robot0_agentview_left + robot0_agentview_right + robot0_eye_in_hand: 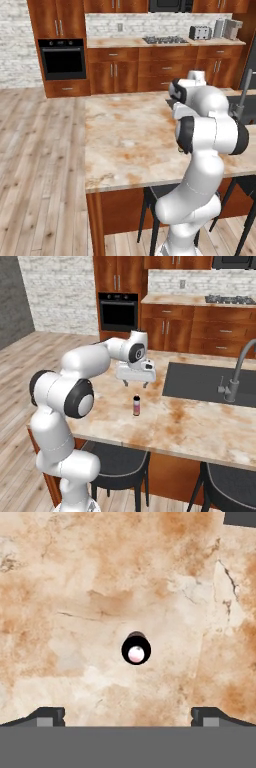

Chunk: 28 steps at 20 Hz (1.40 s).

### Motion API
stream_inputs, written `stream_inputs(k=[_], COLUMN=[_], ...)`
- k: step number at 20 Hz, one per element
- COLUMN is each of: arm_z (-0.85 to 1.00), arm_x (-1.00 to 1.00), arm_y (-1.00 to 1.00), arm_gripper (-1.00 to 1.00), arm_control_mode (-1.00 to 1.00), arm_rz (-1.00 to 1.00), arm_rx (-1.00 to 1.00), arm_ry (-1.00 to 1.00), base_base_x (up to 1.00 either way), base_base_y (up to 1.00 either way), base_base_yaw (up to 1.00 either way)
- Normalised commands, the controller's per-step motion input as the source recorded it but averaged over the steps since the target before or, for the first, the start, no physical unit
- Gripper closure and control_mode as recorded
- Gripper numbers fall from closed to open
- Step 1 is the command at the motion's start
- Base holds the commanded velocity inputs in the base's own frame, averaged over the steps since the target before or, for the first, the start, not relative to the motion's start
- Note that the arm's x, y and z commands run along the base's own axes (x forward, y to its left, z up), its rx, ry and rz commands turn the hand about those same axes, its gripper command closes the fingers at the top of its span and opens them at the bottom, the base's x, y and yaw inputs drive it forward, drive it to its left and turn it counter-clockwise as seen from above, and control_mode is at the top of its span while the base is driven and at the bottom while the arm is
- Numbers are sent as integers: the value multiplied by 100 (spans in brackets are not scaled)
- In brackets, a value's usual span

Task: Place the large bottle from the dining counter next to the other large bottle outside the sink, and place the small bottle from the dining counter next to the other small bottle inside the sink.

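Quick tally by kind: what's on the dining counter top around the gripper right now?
Small bottles: 1, standing upright on the counter, below the open gripper
Sinks: 1
Faucets: 1
Total: 3

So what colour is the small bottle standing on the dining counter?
Pale pink with a dark cap: the small bottle shows best in the right base view.
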Motion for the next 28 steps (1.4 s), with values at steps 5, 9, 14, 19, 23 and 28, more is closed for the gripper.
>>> stream_inputs(k=[5,9,14,19,23,28], arm_z=[-4,0,0,0,-1,-10], arm_x=[26,26,14,10,0,-7], arm_y=[0,0,0,-4,-6,-5], arm_gripper=[-100,-100,-100,-100,-100,-100], arm_control_mode=[-100,-100,-100,-100,-100,-100], arm_rz=[0,0,0,0,0,0], arm_rx=[0,0,0,0,0,0], arm_ry=[0,0,0,0,0,0], base_base_x=[0,0,0,0,0,0], base_base_y=[0,0,0,0,0,0], base_base_yaw=[0,0,0,0,0,0])
